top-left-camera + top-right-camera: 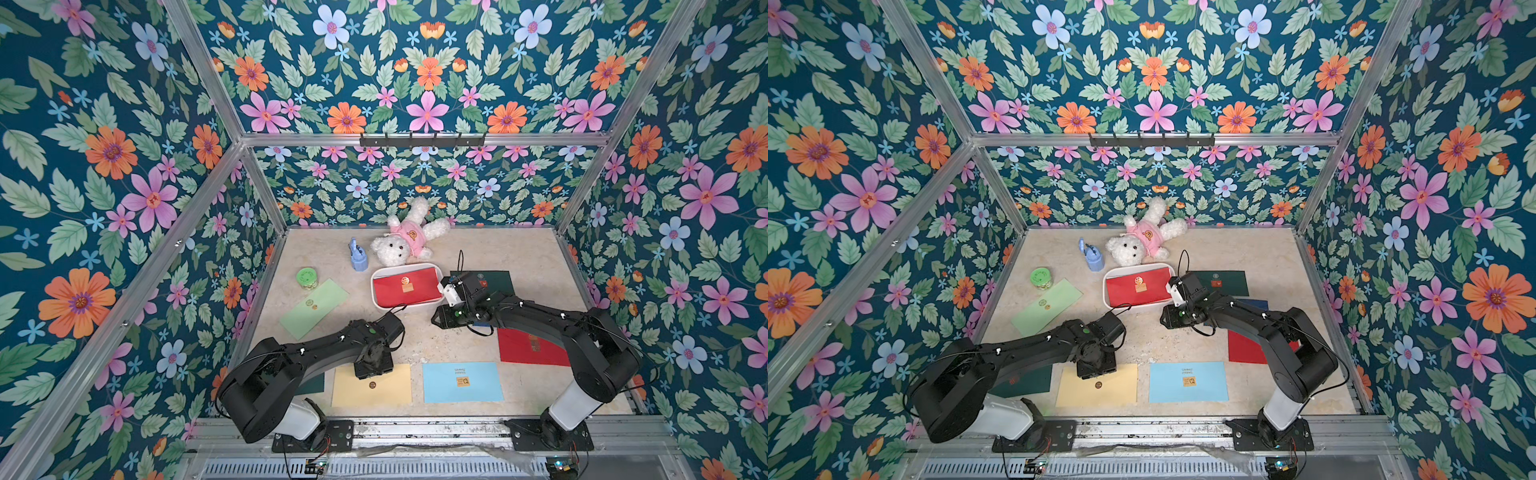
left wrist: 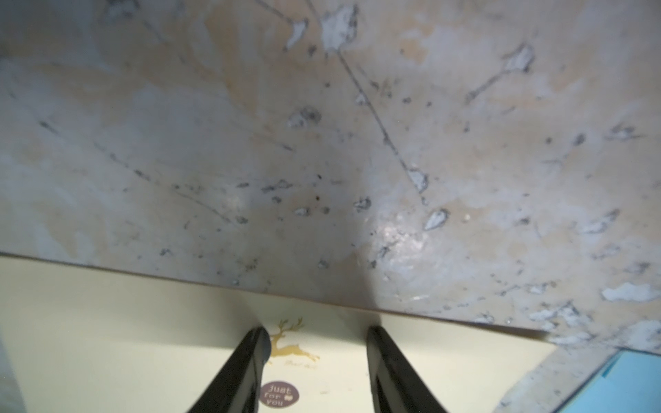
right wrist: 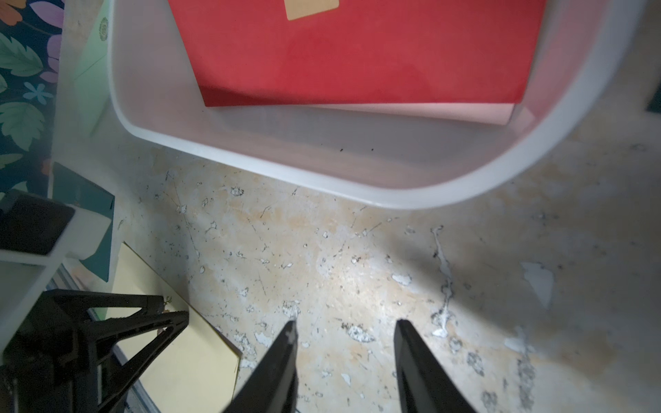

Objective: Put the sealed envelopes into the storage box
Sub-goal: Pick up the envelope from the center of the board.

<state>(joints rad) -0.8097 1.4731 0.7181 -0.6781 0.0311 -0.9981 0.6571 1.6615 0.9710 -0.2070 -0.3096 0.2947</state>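
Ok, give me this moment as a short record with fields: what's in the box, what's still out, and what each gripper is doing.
storage box: holds red envelope, pink one beneath
left gripper: open, fingers over yellow envelope
right gripper: open, empty, over bare table beside box
still on table: light green envelope, light blue envelope, dark green envelope

Right wrist view: open gripper above table, storage tub ahead.

The right gripper [image 3: 345, 343] holds its two black jaws apart, empty, over the speckled beige stone-pattern tabletop [image 3: 322, 257]. The shallow white plastic storage box [image 3: 250, 168] contains a flat red paper envelope [image 3: 357, 60] lying on a pale pink envelope [image 3: 465, 111]. A pale yellow envelope [image 3: 193, 357] lies beside the left gripper [image 3: 171, 314].
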